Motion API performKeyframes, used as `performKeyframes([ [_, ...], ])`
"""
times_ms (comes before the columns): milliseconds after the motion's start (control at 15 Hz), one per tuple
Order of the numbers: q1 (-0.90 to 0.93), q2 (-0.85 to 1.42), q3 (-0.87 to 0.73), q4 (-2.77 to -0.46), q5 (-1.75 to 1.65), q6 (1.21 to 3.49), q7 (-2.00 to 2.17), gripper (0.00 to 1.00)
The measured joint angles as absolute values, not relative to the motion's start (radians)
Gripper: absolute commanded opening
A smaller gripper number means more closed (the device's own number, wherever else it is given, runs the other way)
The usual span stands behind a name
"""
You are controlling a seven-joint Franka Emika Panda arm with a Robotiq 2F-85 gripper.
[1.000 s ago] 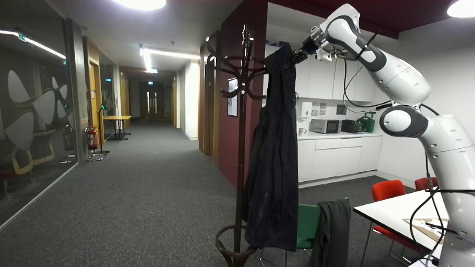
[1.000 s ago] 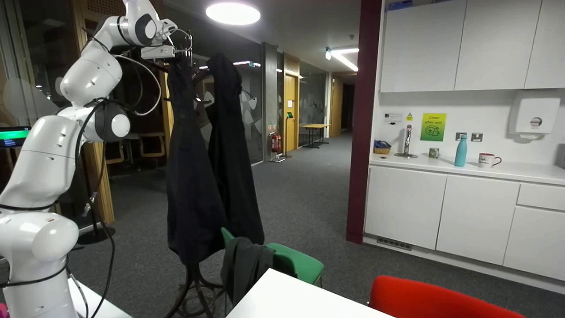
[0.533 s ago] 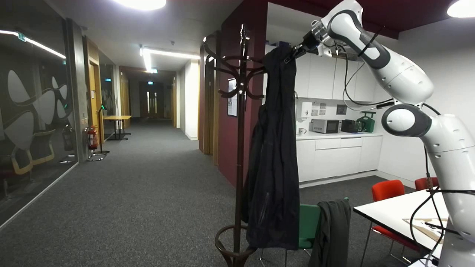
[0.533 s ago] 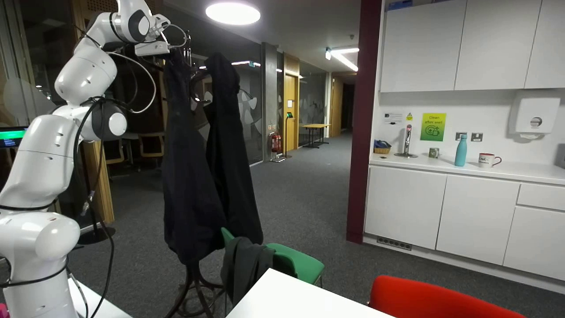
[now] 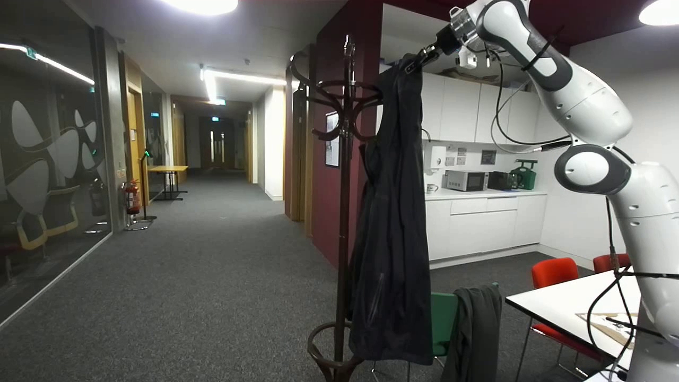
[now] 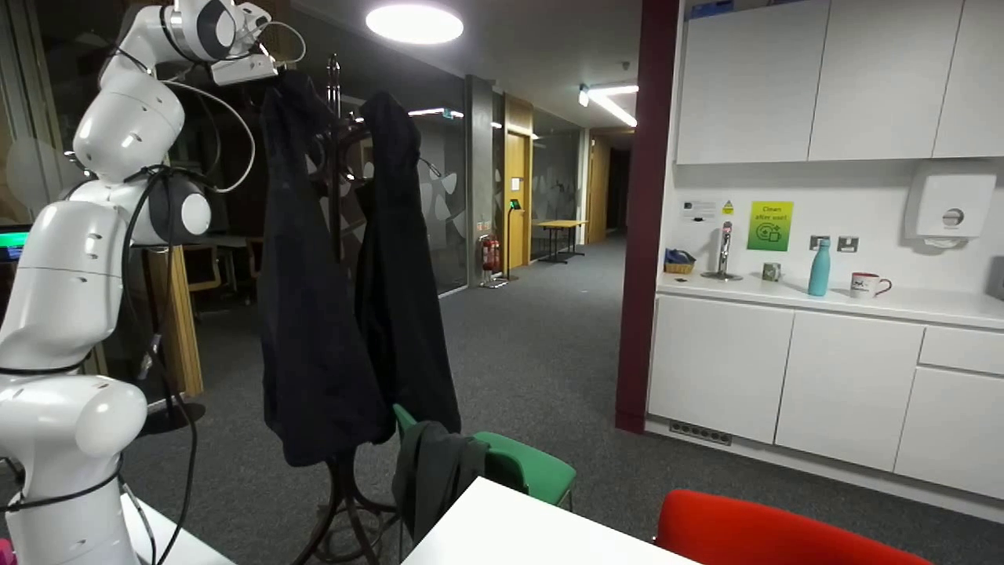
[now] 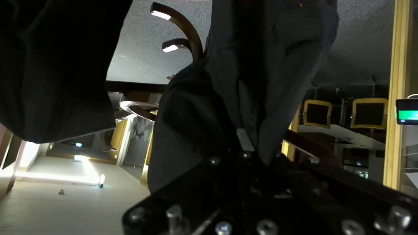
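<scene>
the black two-finger gripper [image 5: 410, 67] on the white jointed robot arm [image 5: 589, 111] pinches the gathered top of a long, very dark navy fabric coat [image 5: 395, 239], just beside the upper hooks of the dark brown bentwood coat stand [image 5: 344, 212]. the jaws are closed on the cloth, and the coat hangs from them in long folds, its hem near the foot of the coat stand. in the wrist view the fabric is bunched between the jaws; that part is dark, so whether the coat also touches a hook is hard to say. a second long black fabric coat [image 6: 404, 282] hangs at the coat stand; in an exterior view the post shows between the two tops. near the coat stand's foot is a green chair [image 5: 444, 318] with a dark grey cloth garment [image 5: 472, 329] draped over it. farther from the coat stand are a white, black-edged table [image 5: 562, 296] and a red chair [image 5: 554, 271].
</scene>
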State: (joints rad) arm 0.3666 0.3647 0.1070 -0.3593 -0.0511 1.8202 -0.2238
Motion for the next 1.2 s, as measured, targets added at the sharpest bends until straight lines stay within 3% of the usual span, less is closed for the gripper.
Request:
performKeyframes([
  [1200,0.526,0.348,0.108,-0.359,-0.158,1.938,-0.315,0.01],
])
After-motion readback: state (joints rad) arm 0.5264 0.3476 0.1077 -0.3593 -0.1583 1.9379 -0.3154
